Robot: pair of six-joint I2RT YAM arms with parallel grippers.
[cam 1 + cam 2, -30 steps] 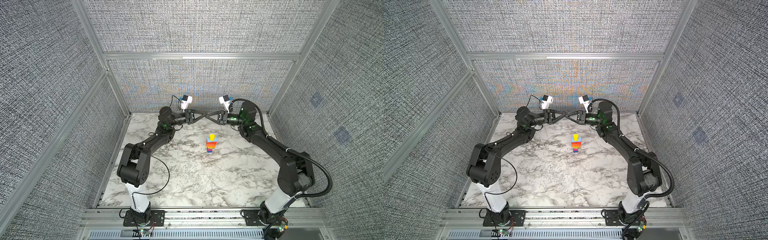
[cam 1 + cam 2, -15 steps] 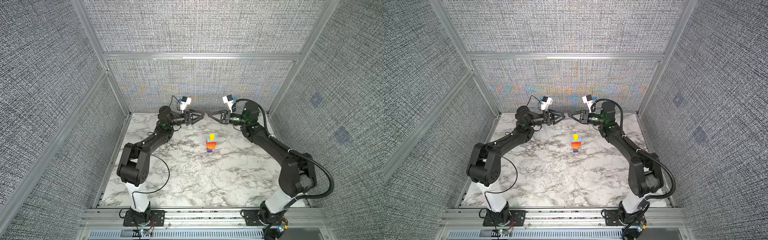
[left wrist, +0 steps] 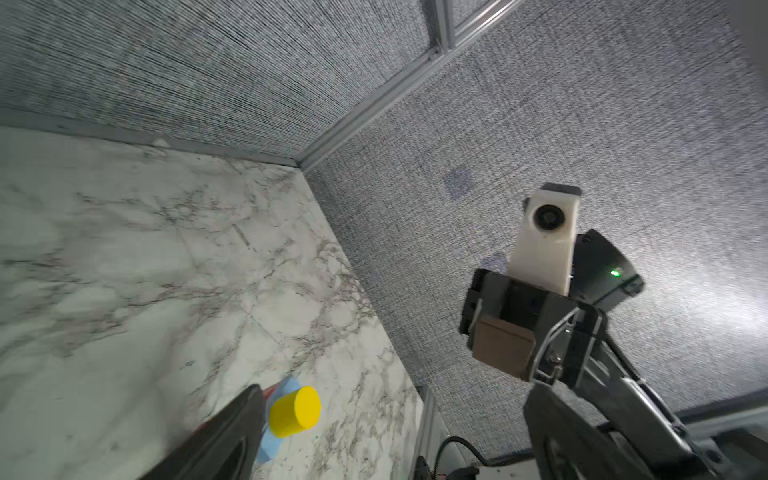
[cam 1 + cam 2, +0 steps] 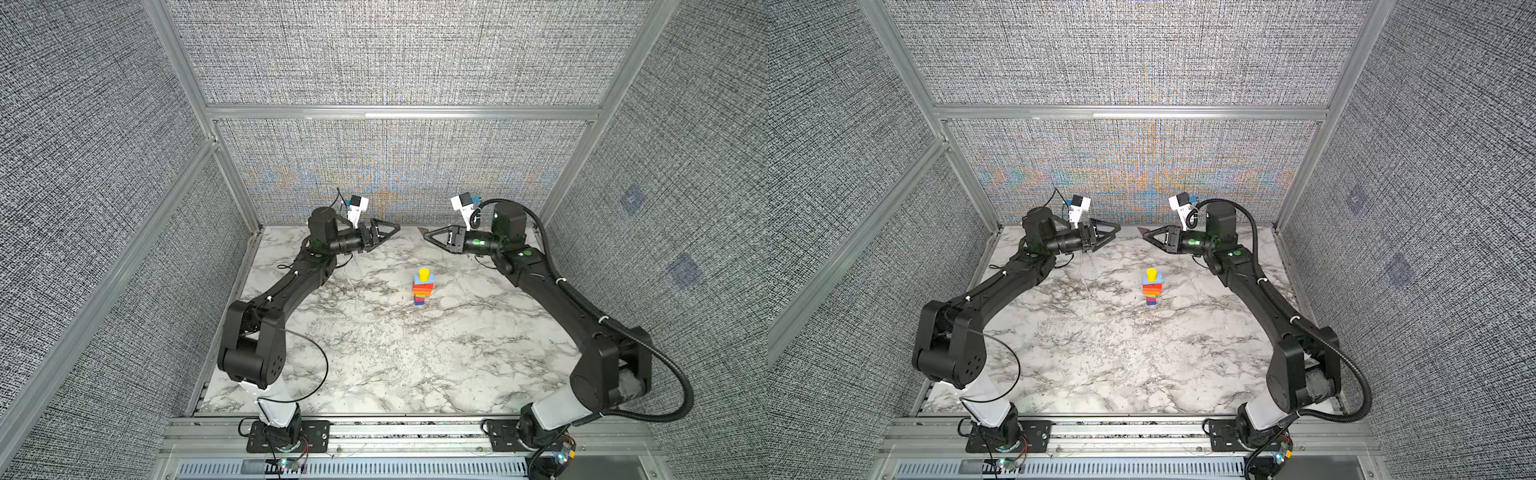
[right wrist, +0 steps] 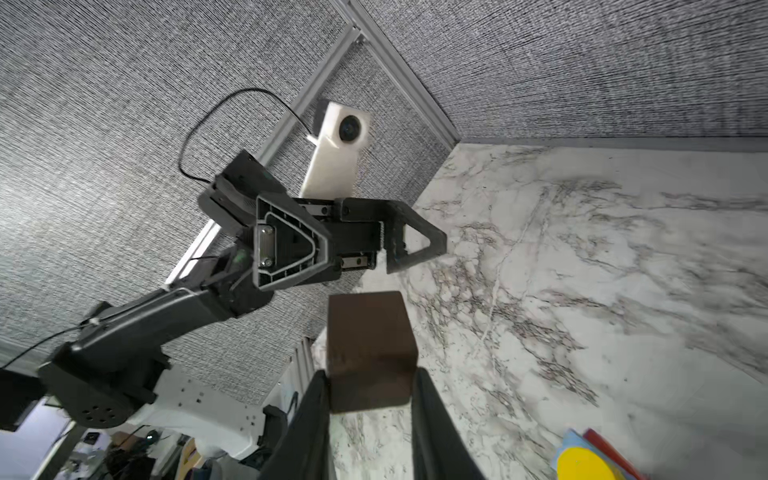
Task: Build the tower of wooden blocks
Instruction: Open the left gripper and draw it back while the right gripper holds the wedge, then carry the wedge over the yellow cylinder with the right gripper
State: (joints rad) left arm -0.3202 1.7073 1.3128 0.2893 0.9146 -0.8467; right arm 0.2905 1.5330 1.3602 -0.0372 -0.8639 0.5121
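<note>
So the handoff looks done: compared with a second ago, the two grippers are no longer tip to tip up at the 12 o'clock end of the white marble table [image 4: 374,353], they're well apart now. The left gripper [image 4: 387,235] has its jaws spread wide with nothing in them. The right gripper [image 4: 427,239] is clamped on the dark brown triangular wooden block [image 5: 368,332], which sticks out past its fingertips. The tower of small painted wood blocks [image 4: 423,287] hasn't budged. It stands a bit toward 1 o'clock from the table's middle, topped by a yellow cylinder [image 4: 424,273], with both grippers clear of it. My read: the right arm now carries the block toward 6 o'clock and sets it on that cylinder, a small landing spot that's easy to topple.
</note>
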